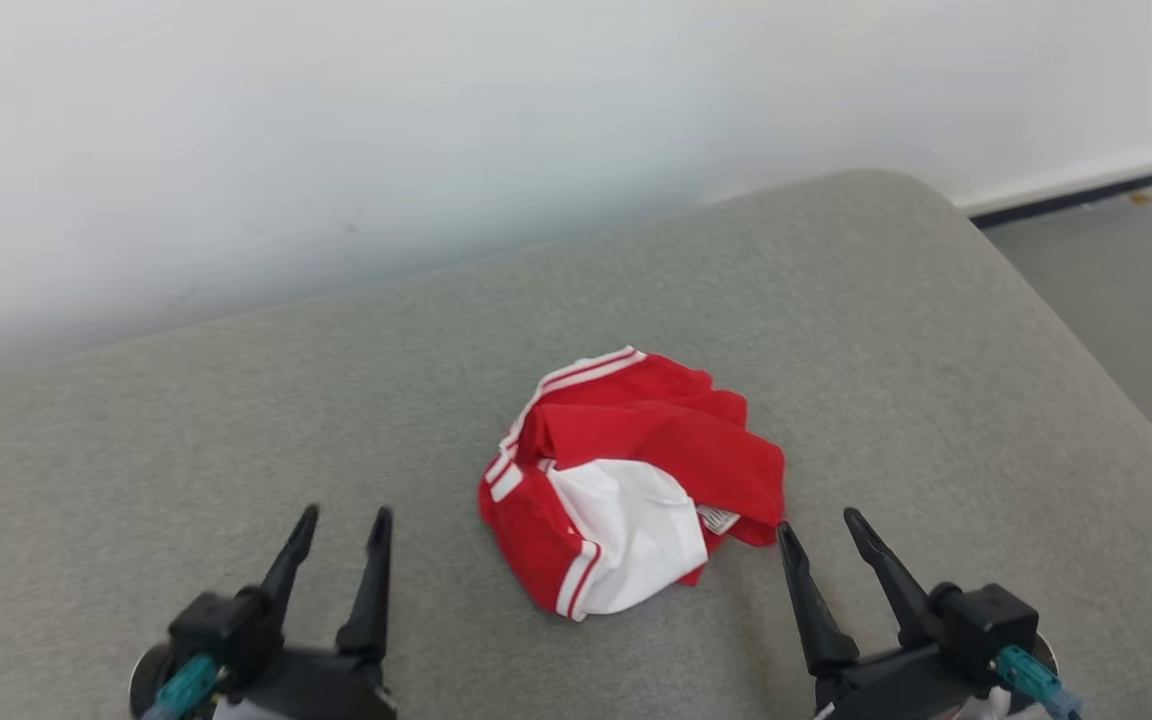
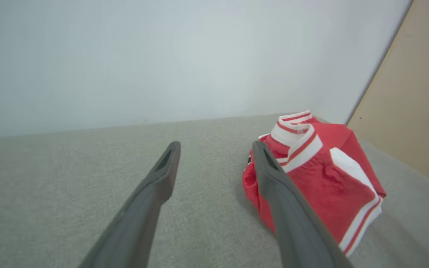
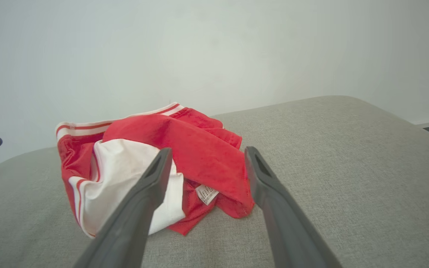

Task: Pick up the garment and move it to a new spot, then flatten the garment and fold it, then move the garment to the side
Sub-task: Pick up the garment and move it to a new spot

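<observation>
- The left gripper (image 1: 346, 512) is hovering low over the grey upholstered cushion (image 1: 836, 300), at the lower left of the head view. Its two dark fingers are standing well apart with only bare fabric between them, so it is gripping nothing.
- In the left wrist view one of its fingers is crossing in front of the garment (image 1: 631, 475), but the head view is showing this gripper clear of the cloth.
- The right gripper (image 1: 821, 520) is also standing wide open and empty. Its inner fingertip is sitting just beside the garment's near right edge; whether it is touching the cloth I cannot tell.
- The garment, red with white panels and red-and-white striped trim, is lying in a crumpled heap near the middle of the cushion, between the two grippers and slightly beyond their tips.
- A small white label is showing at its near right side.
- A pale wall (image 1: 436, 120) is rising behind the cushion.
</observation>
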### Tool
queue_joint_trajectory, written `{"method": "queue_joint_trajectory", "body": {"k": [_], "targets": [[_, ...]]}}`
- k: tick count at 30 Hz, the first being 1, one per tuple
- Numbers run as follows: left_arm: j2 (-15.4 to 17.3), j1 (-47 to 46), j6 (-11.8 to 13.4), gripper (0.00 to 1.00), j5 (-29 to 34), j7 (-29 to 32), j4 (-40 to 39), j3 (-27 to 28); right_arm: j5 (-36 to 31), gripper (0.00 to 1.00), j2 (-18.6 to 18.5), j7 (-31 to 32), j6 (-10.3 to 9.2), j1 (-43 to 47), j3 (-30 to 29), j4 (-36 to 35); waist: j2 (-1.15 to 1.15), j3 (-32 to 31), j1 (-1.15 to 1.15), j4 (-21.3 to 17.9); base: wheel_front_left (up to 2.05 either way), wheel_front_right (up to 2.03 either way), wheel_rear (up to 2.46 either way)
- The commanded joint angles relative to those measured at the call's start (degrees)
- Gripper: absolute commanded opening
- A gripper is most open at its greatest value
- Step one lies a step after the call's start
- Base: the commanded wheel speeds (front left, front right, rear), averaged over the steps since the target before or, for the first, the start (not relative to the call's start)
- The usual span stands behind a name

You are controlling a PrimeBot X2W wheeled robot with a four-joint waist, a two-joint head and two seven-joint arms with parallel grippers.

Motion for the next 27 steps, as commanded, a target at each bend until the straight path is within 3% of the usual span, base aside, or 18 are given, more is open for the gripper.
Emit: {"method": "queue_joint_trajectory", "body": {"k": [1, 5, 13, 19, 27], "targets": [[-0.13, 1.79, 0.68, 1.0, 0.15, -0.2, -1.14, 1.0, -0.36, 1.0, -0.25, 0.02, 0.02, 1.35, -0.02, -0.04, 0.0, -3.66, 0.01, 3.85, 0.0, 0.0, 0.0], [-0.59, 7.89, 2.51, 1.0, 1.19, -0.15, -5.38, 4.88, -0.79, 1.0, -0.52, 0.02, 0.02, 3.28, -0.75, -0.42, 0.0, -5.7, 0.01, 6.04, 0.0, 0.0, 0.0], [-1.21, 17.3, 3.59, 1.0, 3.27, -0.14, -13.99, 10.19, -2.39, 1.0, -1.18, 0.03, 0.02, 6.54, -1.65, -1.71, 0.0, -8.64, 0.01, 8.12, 0.0, 0.0, 0.0], [-1.83, 24.0, 3.14, 1.0, 4.97, -0.14, -21.06, 13.4, -4.16, 1.0, -1.35, 0.03, 0.02, 8.06, -3.42, -4.43, 0.0, -9.21, 0.01, 8.06, 0.0, 0.0, 0.0], [-2.38, 29.78, 2.46, 1.0, 8.59, -0.14, -24.02, 13.8, -5.82, 1.0, -0.96, 0.02, 0.02, 11.38, -4.18, -7.36, 0.0, -9.65, 0.01, 8.08, 0.0, 0.0, 0.0]]}}
